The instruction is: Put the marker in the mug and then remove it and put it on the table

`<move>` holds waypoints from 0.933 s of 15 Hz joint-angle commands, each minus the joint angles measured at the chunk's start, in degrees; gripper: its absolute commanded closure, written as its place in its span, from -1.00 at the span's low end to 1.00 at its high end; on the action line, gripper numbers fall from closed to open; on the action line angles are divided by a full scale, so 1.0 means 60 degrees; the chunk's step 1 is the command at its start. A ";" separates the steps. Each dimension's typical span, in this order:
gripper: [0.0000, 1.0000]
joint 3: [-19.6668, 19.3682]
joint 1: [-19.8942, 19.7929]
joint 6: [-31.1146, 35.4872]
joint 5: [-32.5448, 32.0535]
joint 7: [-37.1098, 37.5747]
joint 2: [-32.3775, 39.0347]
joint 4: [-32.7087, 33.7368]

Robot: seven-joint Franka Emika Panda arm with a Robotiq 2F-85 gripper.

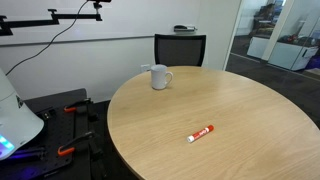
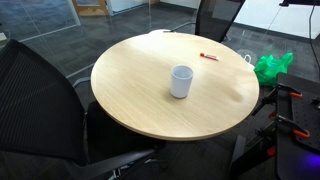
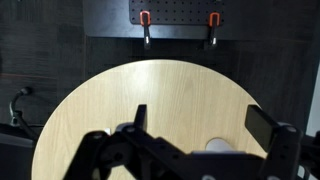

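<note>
Round table (image 1: 240, 105) is seen filling the centre of both exterior views. Gripper (image 3: 200, 120) is seen along the wrist view's lower edge, jaws spread wide, nothing held. Mug (image 1: 160, 77) is stood upright on the table, upper centre of frame. Marker (image 1: 201, 133) is laid flat on the tabletop, lower centre-right, well apart from the mug.

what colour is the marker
The marker is red with a white end, clearest in an exterior view.
</note>
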 commanded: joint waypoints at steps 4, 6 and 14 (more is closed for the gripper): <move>-1.00 0.0117 -0.0492 0.2052 -0.1260 0.0754 0.1044 0.0098; -1.00 0.0001 -0.0620 0.2692 -0.1507 0.0700 0.1548 0.0151; -1.00 -0.0566 -0.1244 0.5479 -0.2132 0.0396 0.3985 0.0233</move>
